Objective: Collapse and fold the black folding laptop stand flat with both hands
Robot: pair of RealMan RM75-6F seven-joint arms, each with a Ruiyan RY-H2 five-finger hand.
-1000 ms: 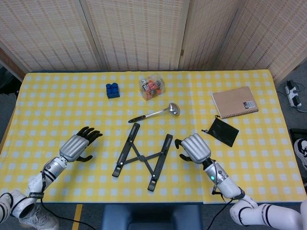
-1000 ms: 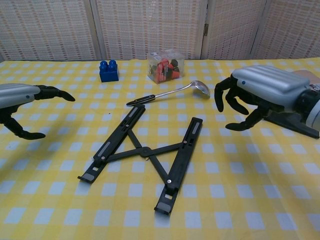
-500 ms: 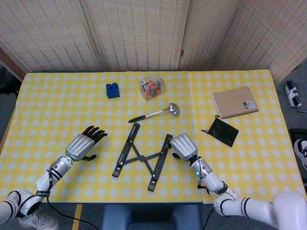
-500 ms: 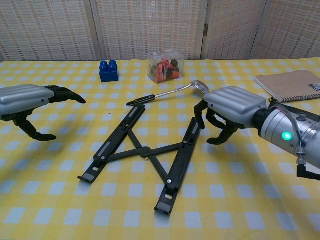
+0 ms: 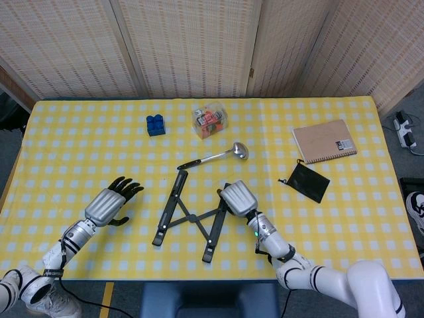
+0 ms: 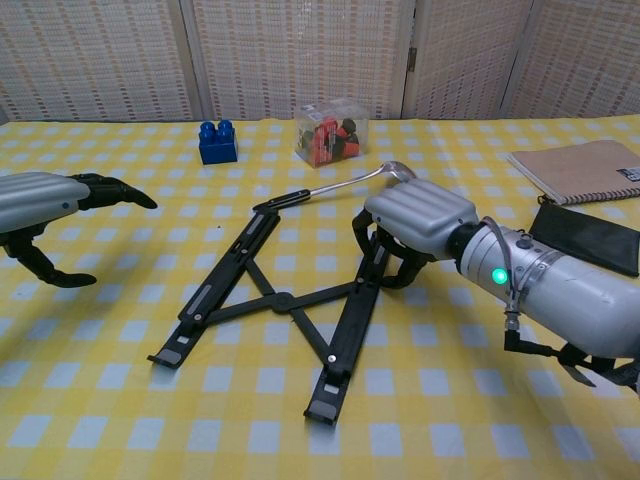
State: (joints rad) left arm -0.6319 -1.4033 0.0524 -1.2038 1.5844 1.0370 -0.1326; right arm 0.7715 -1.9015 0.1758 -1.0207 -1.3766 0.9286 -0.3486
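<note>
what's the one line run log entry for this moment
phase: fold start | right robot hand: on right rail of laptop stand | left robot hand: open, clear of stand | stand: still spread

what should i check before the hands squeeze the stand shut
1. Right hand on the laptop stand: ok, its fingers curl over the top of the right rail.
2. Left hand on the stand: not ok, it is off to the side with fingers apart, touching nothing.
3. Stand folded: not ok, rails are splayed with the crossbars spread.
4. Ladle out of the way: cannot tell, its handle tip lies close to the left rail's far end.
5. Firmness of the right hand's hold: cannot tell, the palm hides the contact.
</note>
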